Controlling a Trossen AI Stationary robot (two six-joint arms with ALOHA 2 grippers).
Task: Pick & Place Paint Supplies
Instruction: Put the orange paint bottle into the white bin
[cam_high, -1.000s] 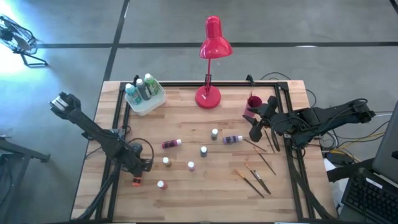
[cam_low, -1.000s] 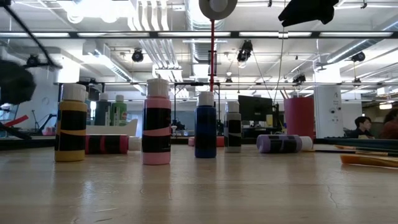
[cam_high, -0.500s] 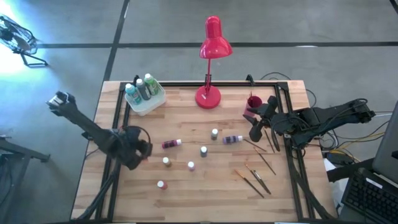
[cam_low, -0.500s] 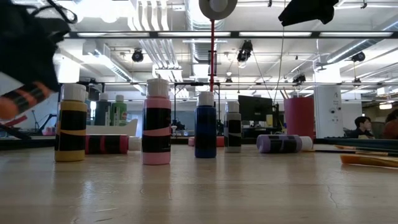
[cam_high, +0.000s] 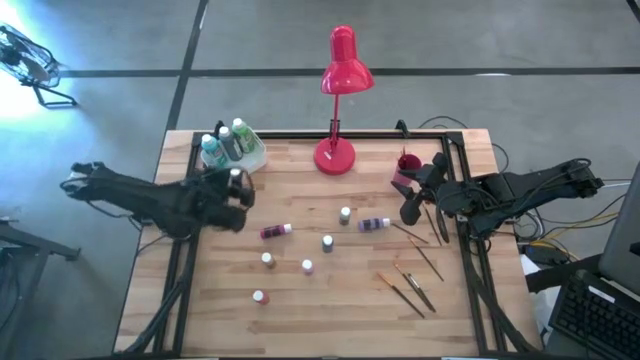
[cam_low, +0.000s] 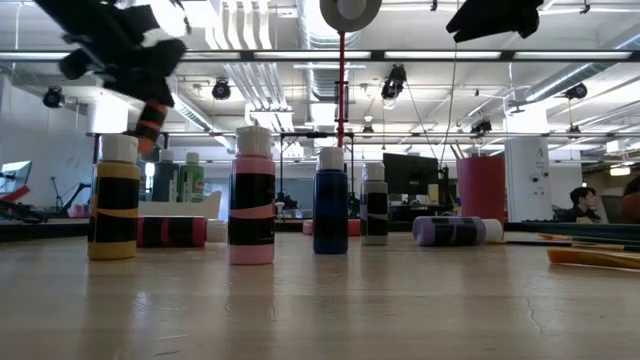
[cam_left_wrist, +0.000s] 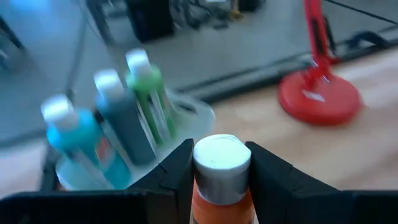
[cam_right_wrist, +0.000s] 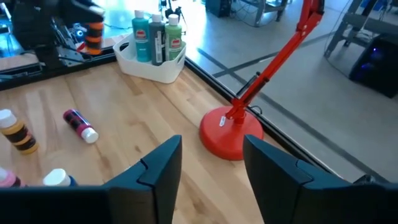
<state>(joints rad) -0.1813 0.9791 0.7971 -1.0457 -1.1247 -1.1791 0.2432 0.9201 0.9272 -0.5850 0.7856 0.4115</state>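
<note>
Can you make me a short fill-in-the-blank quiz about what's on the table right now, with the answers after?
1. The left gripper holds a white-capped bottle whose paint colour is ____.
2. The white tray already holds ____ bottles.
3. The purple bottle near the right gripper lies on its ____.
4. The lamp at the table's back edge is ____.

Missing words: orange; three; side; red

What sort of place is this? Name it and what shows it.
Probably an open-plan lab or workshop: exposed ceiling ducts, computer monitors behind the wooden table, and a polished concrete floor.
</note>
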